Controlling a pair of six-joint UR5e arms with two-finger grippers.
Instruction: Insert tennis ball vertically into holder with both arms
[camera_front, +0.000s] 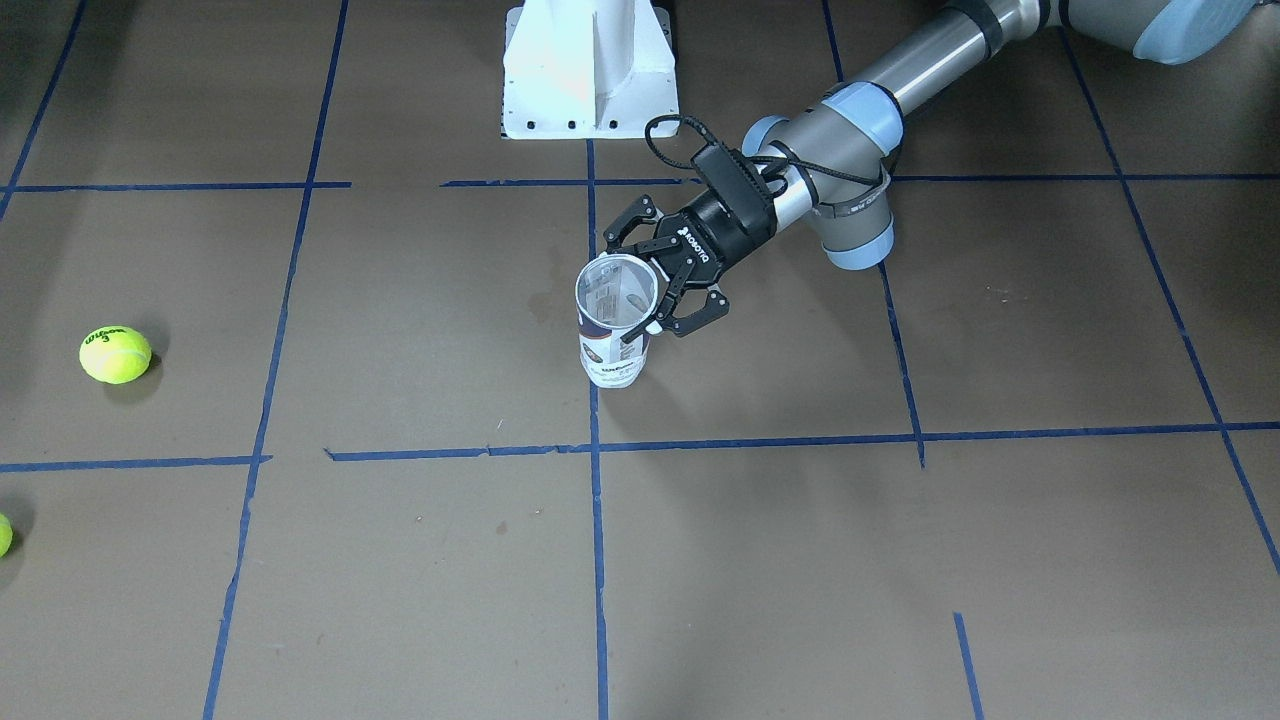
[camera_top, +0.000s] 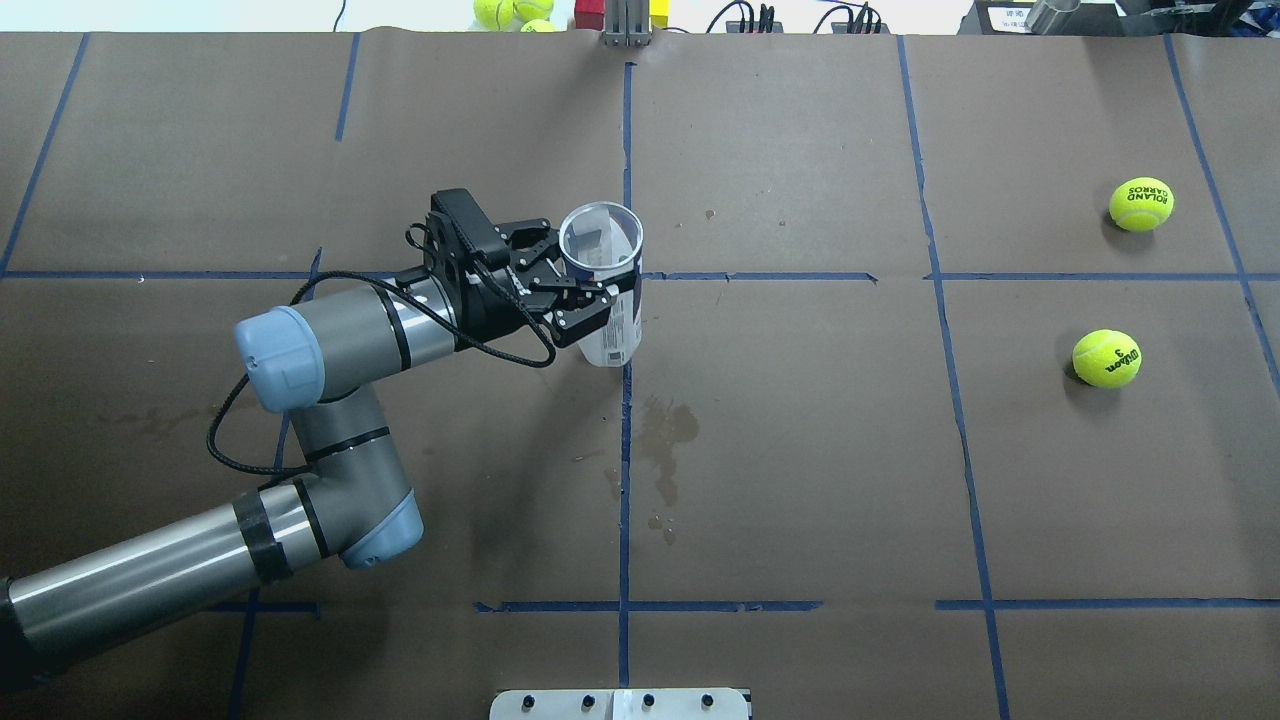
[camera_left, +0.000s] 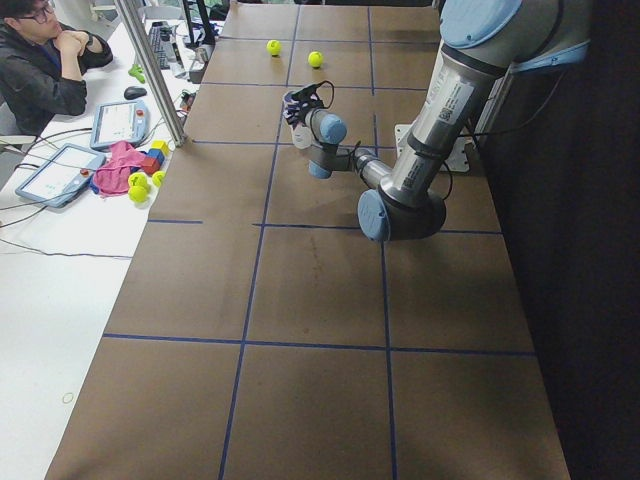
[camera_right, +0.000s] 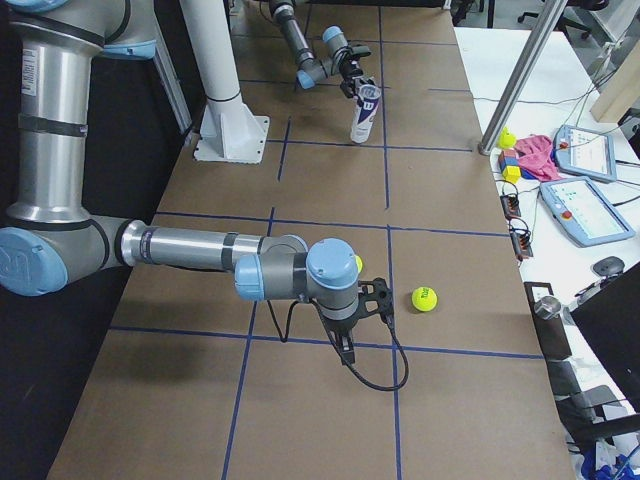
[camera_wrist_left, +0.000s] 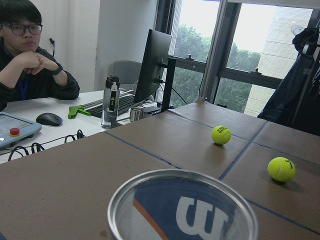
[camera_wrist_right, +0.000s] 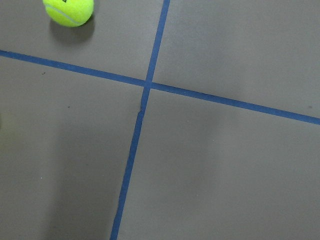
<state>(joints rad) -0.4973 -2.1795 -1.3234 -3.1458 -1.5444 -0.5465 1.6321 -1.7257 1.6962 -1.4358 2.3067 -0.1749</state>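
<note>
The holder (camera_front: 612, 330), a clear tube with a white and navy label, is held upright above the table's middle, its open top up. My left gripper (camera_front: 630, 300) comes in from the side and is shut on the holder (camera_top: 612, 325) just below its rim. The left wrist view shows the rim and the white "W" (camera_wrist_left: 182, 212). Two tennis balls (camera_top: 1141, 204) (camera_top: 1106, 358) lie far to the right. My right gripper (camera_right: 345, 345) points down at the table near a ball (camera_right: 424, 298). It is open. Its wrist view shows one ball (camera_wrist_right: 68, 10).
The white pedestal base (camera_front: 590, 70) stands behind the holder. Blue tape lines cross the brown table. A person (camera_left: 45, 60) sits at a side desk with tablets, balls and blocks. A metal post (camera_left: 150, 70) rises at the table's edge.
</note>
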